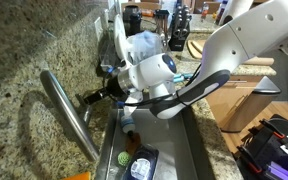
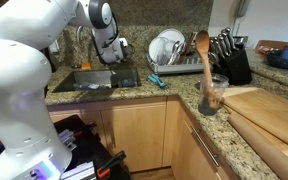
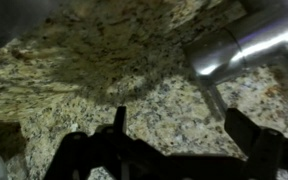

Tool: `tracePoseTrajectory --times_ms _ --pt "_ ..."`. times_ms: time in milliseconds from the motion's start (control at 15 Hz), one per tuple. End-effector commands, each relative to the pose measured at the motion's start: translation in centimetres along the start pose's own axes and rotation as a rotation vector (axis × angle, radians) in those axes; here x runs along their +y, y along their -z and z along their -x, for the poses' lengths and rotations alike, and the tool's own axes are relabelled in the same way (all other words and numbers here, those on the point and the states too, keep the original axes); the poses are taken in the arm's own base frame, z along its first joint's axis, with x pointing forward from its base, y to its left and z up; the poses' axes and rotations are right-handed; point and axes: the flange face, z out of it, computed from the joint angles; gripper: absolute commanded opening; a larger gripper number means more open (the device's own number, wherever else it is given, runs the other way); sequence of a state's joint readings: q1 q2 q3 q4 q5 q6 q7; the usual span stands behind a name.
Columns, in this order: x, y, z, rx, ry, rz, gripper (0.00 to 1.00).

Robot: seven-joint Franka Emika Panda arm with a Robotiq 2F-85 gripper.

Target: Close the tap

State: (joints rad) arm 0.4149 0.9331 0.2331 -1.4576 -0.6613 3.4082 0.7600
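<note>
Wrist view: the gripper [image 3: 176,115], fingers spread and empty, sits at bottom centre. The tap [image 3: 236,50] lies upper right, its long axis slanting toward that corner.

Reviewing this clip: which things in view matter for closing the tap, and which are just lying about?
Belongs to the job:
- tap, steel spout over the granite
- gripper, jaws open, close to the tap

Just lying about:
- dish rack with plates
- wooden spoon in a jar
- knife block
- cutting board
</note>
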Motion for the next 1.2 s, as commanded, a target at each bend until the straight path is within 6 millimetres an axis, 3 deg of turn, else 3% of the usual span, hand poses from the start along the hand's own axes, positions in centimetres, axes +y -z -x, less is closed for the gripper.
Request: tracePoseTrajectory --times_ms 0,67,133,267,333,667,867,1000,1067,1133 --pt "-4.0 3.6 0.3 -0.064 -0.080 -0.136 1.00" --pt "-4.9 4.2 0.2 -0.092 -0.119 -0.151 1.00" --pt "-3.6 2.2 -0.1 -0.036 -0.081 -0.127 1.00" --pt "-5.1 3.2 -0.2 -0.061 -0.112 -0.163 1.00" --pt "-4.7 4.5 -1.8 -0.067 -0.074 -0.082 1.00" --pt "-3.0 10.2 -4.8 -0.088 -0.039 0.138 1.00" --pt "-4.7 14.1 -5.4 -0.126 -0.081 0.269 1.00" --pt "-5.8 16.8 -4.4 -0.174 -0.124 0.346 1.00" --pt "-5.2 13.3 -6.2 -0.123 -0.097 0.261 1.00" --pt "-6.0 14.5 -5.9 -0.140 -0.105 0.293 1.00"
